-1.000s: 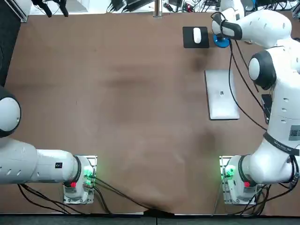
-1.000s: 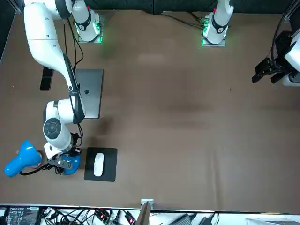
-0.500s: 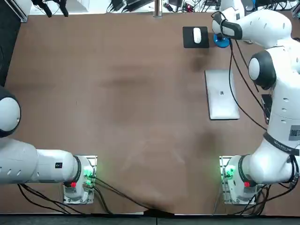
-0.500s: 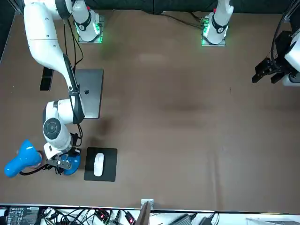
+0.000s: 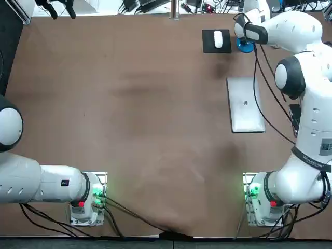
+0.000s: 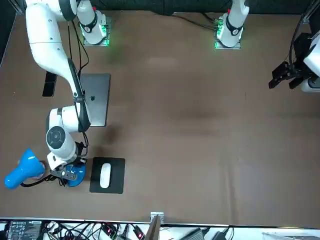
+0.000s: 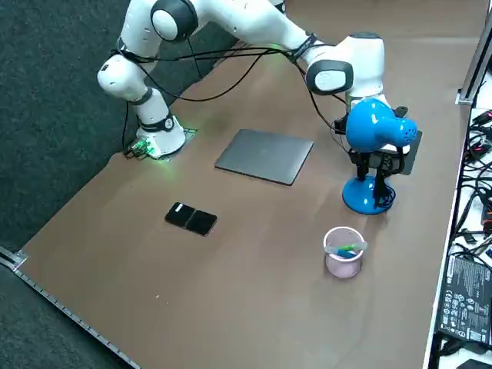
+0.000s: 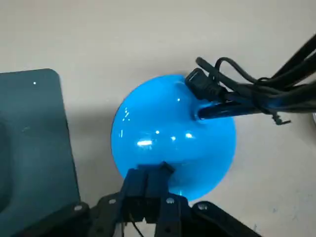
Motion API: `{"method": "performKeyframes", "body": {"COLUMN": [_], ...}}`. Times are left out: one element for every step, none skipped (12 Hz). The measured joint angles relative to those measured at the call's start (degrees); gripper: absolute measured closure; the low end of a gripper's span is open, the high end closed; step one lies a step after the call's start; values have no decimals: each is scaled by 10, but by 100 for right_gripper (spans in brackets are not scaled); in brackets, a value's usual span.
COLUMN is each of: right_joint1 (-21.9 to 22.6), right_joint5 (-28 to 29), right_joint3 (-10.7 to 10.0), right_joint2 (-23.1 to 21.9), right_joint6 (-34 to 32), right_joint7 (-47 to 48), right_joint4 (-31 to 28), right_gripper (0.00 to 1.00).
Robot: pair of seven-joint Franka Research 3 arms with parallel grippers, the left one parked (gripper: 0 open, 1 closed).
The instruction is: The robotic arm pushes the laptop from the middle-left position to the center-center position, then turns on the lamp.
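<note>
The closed silver laptop (image 5: pixel 246 104) (image 6: pixel 95 99) (image 7: pixel 265 156) lies flat on the brown table, on its right half in the top view. Beyond it stands the blue lamp, with its round base (image 8: pixel 173 131) (image 6: pixel 76 174) (image 7: pixel 367 196) and its shade (image 7: pixel 377 127) (image 6: pixel 22 169). My right gripper (image 8: pixel 148 181) (image 6: pixel 64 173) is down over the lamp's base, shut. Its fingertips, pressed together, rest on the base's near edge. A black cable (image 8: pixel 247 94) plugs into the base on its other side.
A white mouse (image 5: pixel 218 39) (image 6: pixel 105 175) sits on a black pad (image 5: pixel 215 47) next to the lamp. A black phone (image 7: pixel 191 218) (image 6: pixel 49 83) lies near the table's right edge. A pink cup (image 7: pixel 343 251) with pens stands by the lamp.
</note>
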Motion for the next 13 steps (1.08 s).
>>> {"method": "performKeyframes", "body": {"right_joint1": [0,0,0,0,0,0,0,0,0,0,0,0,0], "right_joint5": [-1,-1,-2,-3,-4,-7,-10,-13,-14,-15,-15,-15,-15], "right_joint3": [0,0,0,0,0,0,0,0,0,0,0,0,0], "right_joint2": [0,0,0,0,1,2,4,4,4,4,4,4,4], "right_joint6": [0,0,0,0,2,5,8,10,11,12,12,13,13], "right_joint7": [0,0,0,0,0,0,0,0,0,0,0,0,0], "right_joint4": [0,0,0,0,0,0,0,0,0,0,0,0,0], "right_gripper": [98,98,98,98,98,98,98,98,98,98,98,98,98]}}
